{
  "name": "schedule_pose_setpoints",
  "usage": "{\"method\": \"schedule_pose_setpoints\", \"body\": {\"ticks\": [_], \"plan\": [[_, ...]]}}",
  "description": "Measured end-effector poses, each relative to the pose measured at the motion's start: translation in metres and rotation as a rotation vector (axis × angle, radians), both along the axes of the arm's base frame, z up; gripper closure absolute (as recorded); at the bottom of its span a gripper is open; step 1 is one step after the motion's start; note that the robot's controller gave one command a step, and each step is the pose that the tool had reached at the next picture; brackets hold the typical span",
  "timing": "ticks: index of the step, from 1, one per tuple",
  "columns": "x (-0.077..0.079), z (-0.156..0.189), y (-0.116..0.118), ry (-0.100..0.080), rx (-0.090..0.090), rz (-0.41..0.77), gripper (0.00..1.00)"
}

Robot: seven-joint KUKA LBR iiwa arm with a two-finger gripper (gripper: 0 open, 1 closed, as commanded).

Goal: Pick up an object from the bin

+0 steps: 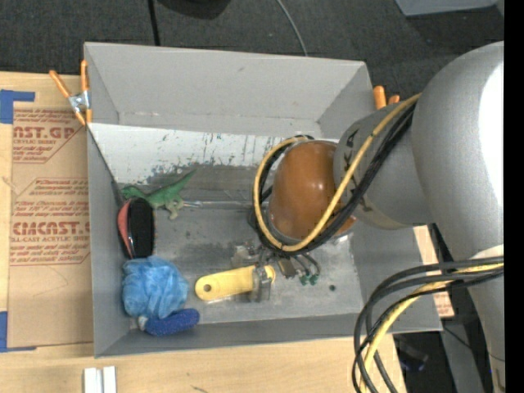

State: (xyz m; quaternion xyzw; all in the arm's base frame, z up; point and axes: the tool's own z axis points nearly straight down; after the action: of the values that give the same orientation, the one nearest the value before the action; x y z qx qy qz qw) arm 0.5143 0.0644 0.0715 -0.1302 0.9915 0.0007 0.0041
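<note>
Camera view: the gripper (264,270) sits low at the right end of a yellow handle-shaped piece (221,285) lying by the near wall of the bin (221,97); whether it grips or is released cannot be told. Blue fluff (151,289) lies just left.

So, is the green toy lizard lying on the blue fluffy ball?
No, the green toy lizard lies apart from the blue fluffy ball, with a black and red thing between them.

grey arm (458,154), orange cover (299,191), yellow-black cables (259,191)
</note>
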Motion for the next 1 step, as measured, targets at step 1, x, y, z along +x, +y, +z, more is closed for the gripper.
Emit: {"method": "schedule_pose_setpoints", "body": {"ticks": [1], "plan": [[0.0, 0.0, 0.0, 0.0, 0.0, 0.0, 1.0]]}}
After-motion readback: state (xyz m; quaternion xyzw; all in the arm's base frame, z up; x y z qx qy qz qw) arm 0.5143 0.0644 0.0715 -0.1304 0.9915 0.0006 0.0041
